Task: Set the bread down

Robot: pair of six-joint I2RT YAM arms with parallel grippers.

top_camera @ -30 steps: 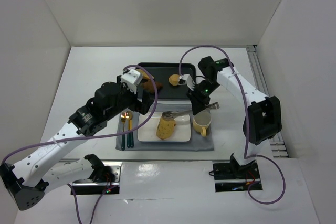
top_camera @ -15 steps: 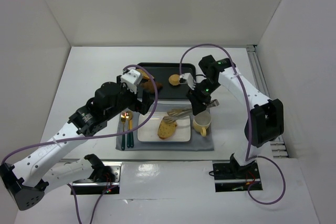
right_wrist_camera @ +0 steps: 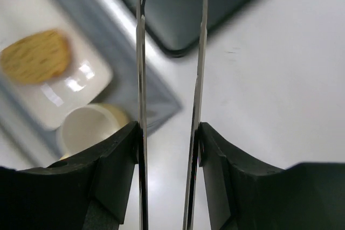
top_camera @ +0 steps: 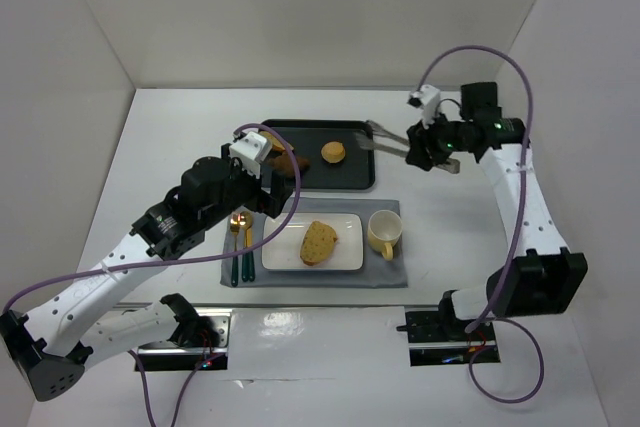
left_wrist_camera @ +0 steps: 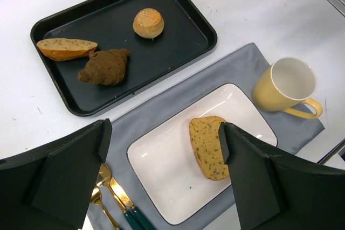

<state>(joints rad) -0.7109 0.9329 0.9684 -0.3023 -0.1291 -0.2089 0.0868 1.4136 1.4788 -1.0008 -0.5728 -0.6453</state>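
**Bread flat on the plate**

Shows a white bench (top_camera: 150,147) bearing a black tray (top_camera: 335,175) and, nearer the arms, a grey mat (top_camera: 385,272) under a white plate (top_camera: 345,247). Has the bread (top_camera: 318,243) lying flat on that plate, left of a yellow mug (top_camera: 384,233). Has the left jaws spread wide and empty above the plate. Has the right jaws clamped on metal tongs (top_camera: 385,137), tips apart and empty, at the tray's right edge near a round bun (top_camera: 333,152).
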